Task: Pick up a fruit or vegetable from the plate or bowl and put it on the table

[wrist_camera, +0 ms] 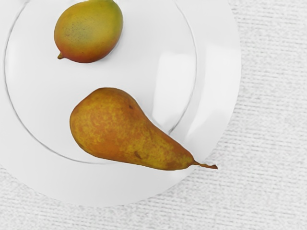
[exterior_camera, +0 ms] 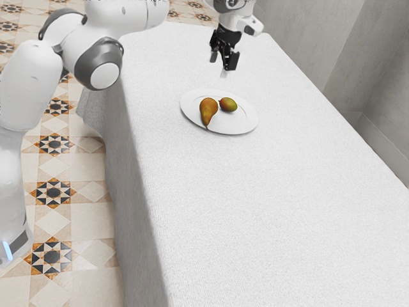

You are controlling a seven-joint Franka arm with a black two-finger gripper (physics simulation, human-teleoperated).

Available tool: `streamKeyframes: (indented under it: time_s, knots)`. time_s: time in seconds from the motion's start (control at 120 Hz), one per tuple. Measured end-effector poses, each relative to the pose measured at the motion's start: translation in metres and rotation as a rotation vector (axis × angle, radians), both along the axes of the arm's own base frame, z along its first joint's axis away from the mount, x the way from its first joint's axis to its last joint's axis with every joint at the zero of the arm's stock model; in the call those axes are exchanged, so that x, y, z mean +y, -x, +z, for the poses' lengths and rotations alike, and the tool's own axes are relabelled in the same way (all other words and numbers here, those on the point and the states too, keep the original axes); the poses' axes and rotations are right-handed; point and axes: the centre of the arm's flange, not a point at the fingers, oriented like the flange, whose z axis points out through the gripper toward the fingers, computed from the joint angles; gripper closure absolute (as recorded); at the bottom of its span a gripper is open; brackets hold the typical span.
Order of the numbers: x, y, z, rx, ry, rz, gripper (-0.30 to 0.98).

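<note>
Black gripper (exterior_camera: 219,66) hangs above the plate (exterior_camera: 246,122), jaws apart, empty.

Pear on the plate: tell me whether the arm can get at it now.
Probably yes: the jaws hang above the plate, nothing covers the pear, and the mango lies apart from it.

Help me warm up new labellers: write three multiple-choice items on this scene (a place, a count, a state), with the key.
1. Where is the oval green-and-red fruit?
A) On the floor
B) On the round white plate
C) On the tablecloth

2. How many fruits are there?
A) One
B) Two
C) Four

3. In what state is the yellow-brown pear?
A) Cut in half
B) Standing upright
C) Whole, on its side

1 B: it sits inside the plate's rim.
2 B: that fruit and the pear.
3 C: unbroken skin, stem pointing sideways.
</note>
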Motion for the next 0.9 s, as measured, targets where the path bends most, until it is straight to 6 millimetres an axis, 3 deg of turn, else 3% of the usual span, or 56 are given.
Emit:
streamKeyframes:
  time_s: [0.1, 0.167, 0.267, 0.45, 0.617, 0.9]
  knots:
    - [0.005, -0.007, -0.014, -0.003, 0.006, -0.091, 0.00]
    - [0.023, -0.006, -0.023, -0.001, 0.004, -0.120, 0.00]
    - [0.066, 0.006, -0.035, 0.007, 0.000, -0.128, 0.00]
    - [0.105, 0.018, -0.044, 0.006, -0.015, -0.178, 0.00]
    - [0.114, 0.005, -0.059, -0.029, -0.039, -0.248, 0.00]
    - [0.107, -0.033, -0.079, -0.176, -0.072, -0.337, 0.00]
